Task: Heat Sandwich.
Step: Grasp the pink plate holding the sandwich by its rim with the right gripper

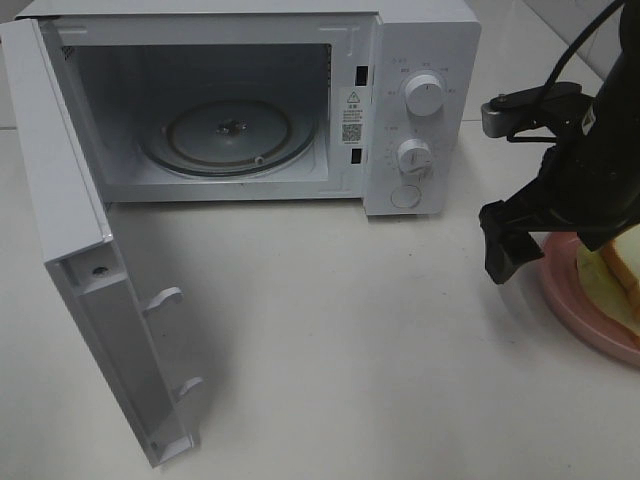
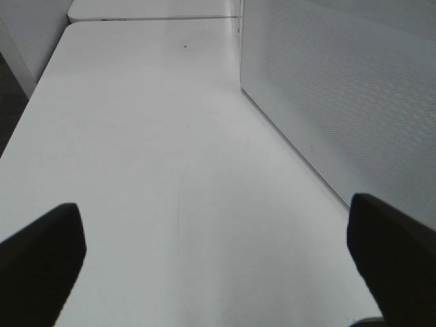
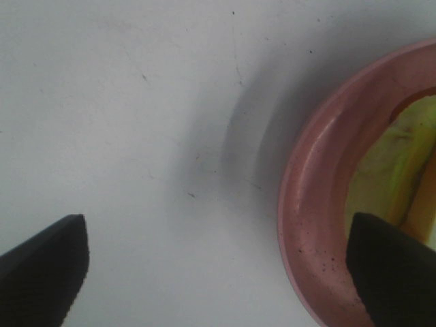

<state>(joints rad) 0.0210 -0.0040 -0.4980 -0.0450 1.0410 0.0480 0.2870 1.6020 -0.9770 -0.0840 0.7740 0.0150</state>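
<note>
The right hand [image 3: 218, 272] is spread wide and holds nothing. One finger hangs over the bare bench [image 3: 136, 102], the other over the inside of the pink plate [image 3: 306, 204], so the jaws straddle the plate's rim. The sandwich [image 3: 392, 170] lies on that plate at the bench's right edge, well apart from the microwave oven [image 1: 420, 40], pale yellow-green filling showing between its slices.

The step in hand looks like gripping the plate. To do it well, the hand should drop until the outer finger slips under the lip, then close on the rim alone, clear of the bread. The plate should travel level and low. The door [image 1: 90, 300] stands swung fully out, and the glass turntable [image 1: 230, 135] is bare, so the plate should land centred on it.

The left hand [image 2: 218, 266] is also spread and empty, above the bench beside a perforated white panel [image 2: 340, 102].

A warning sticker [image 1: 352, 98] sits above a QR code [image 1: 352, 128] on the oven's front frame. Its print, and the marks around the upper dial [image 1: 425, 97] and lower dial [image 1: 413, 155], are too small to read. No brand shows.
</note>
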